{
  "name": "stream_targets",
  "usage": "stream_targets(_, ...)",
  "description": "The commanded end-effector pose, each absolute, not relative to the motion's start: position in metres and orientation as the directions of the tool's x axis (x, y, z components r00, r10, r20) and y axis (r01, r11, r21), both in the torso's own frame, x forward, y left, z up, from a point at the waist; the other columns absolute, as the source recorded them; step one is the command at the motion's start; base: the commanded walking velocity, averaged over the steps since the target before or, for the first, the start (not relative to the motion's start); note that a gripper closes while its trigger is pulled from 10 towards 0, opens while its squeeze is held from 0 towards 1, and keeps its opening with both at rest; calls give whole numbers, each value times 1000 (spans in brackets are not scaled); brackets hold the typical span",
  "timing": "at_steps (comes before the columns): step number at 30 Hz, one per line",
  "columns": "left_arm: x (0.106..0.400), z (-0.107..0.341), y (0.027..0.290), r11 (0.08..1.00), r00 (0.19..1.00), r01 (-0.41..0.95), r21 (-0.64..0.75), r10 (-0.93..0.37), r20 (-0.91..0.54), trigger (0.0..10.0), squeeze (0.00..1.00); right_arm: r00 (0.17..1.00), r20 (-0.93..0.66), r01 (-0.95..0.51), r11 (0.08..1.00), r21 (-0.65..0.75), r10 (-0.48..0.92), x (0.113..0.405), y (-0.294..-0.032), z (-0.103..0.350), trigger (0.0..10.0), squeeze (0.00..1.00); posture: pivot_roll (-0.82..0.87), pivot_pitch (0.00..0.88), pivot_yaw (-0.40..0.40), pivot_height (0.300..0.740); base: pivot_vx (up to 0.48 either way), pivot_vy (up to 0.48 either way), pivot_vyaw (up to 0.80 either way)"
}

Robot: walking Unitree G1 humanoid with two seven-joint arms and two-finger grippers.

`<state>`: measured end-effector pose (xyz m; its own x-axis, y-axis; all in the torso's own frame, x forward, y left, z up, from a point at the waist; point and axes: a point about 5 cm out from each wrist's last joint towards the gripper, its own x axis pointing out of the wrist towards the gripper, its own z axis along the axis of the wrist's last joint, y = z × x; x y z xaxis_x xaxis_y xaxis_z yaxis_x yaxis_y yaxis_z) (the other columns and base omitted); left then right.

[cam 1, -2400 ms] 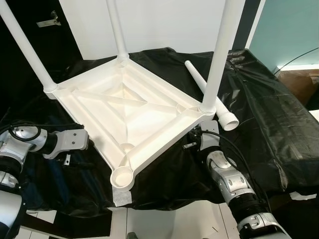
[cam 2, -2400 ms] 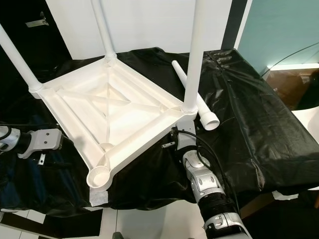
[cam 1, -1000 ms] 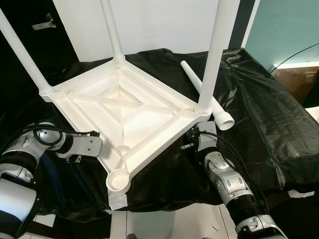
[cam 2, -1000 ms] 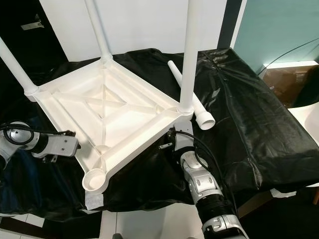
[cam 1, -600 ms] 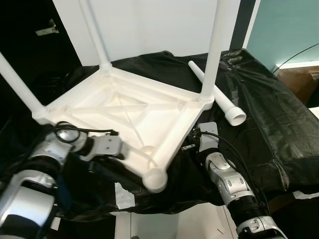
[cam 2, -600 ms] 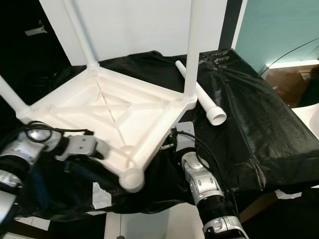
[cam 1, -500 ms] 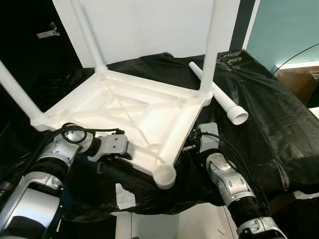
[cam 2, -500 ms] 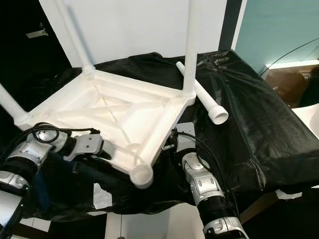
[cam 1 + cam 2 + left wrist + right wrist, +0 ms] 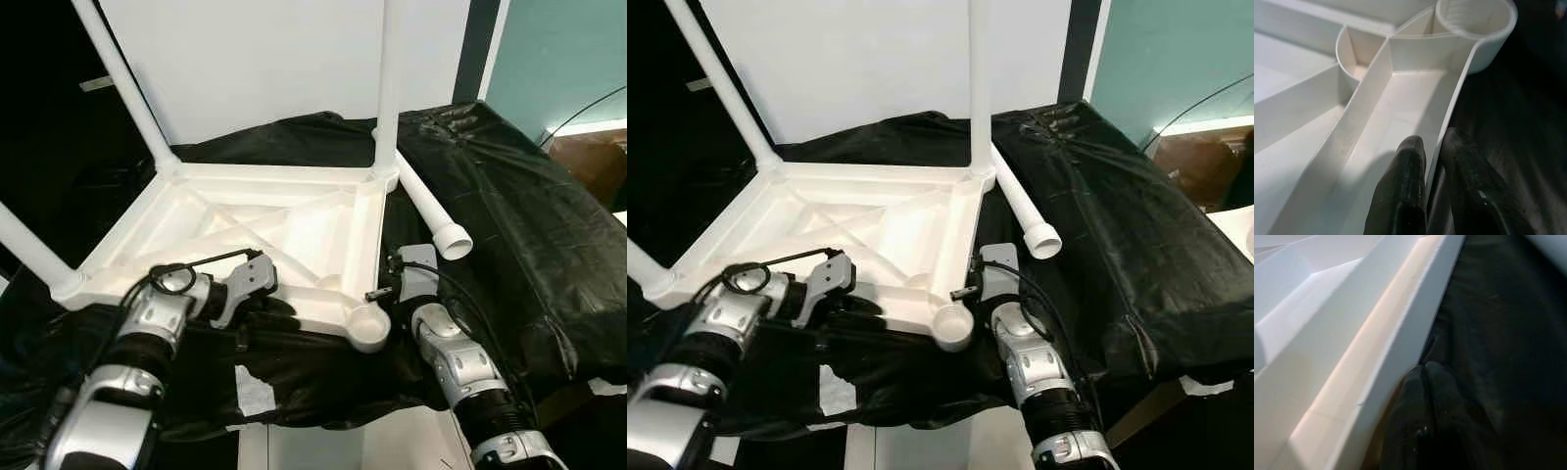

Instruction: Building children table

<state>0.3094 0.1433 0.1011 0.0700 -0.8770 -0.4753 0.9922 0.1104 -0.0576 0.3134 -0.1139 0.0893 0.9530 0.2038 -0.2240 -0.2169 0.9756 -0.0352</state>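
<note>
The white children's table (image 9: 245,220) lies upside down on the black sheet, with three legs standing up from its corners. The near corner holds an empty round socket (image 9: 369,325). A loose white leg (image 9: 428,208) lies on the sheet just right of the table. My left gripper (image 9: 1432,142) is shut on the table's front rim, one finger inside the wall and one outside, a short way left of the socket (image 9: 1476,24). My right gripper (image 9: 1425,369) has its fingers pressed together against the outside of the table's right edge, just beside the socket corner (image 9: 387,292).
The black plastic sheet (image 9: 509,196) covers the whole work surface and drapes over its front edge. A white scrap (image 9: 253,377) sticks to the sheet at the front. A white wall stands behind, a teal wall and a brown object (image 9: 588,157) at right.
The table has swung round on the sheet: its empty socket corner moved from front left toward my right arm. My left gripper came in and closed on the front rim.
</note>
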Motion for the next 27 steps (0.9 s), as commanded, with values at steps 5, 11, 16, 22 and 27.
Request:
stream_targets(5, 321, 59, 138, 782, 719, 616, 93, -510, -473, 0, 0, 918, -280, -291, 957, 7, 282, 306, -92, 77, 10000, 0, -97, 35, 64, 740, 0, 0, 0)
stream_targets(11, 328, 64, 147, 900, 834, 431, 62, -371, -409, 0, 0, 917, -277, -298, 955, 9, 289, 307, -90, 78, 10000, 0, -90, 35, 64, 740, 0, 0, 0)
stream_targets(16, 328, 73, 147, 971, 909, 234, -43, -234, -345, 0, 0, 915, -278, -301, 954, 13, 293, 303, -87, 77, 10000, 0, -93, 36, 66, 740, 0, 0, 0)
stream_targets(22, 322, 72, 137, 956, 891, 290, -34, -283, -356, 0, 0, 913, -283, -302, 953, 14, 294, 303, -86, 76, 10000, 0, -105, 35, 67, 740, 0, 0, 0)
stream_targets(27, 322, 71, 133, 954, 894, 301, -12, -286, -345, 0, 0, 914, -283, -301, 953, 13, 293, 303, -87, 76, 10000, 0, -106, 32, 68, 740, 0, 0, 0)
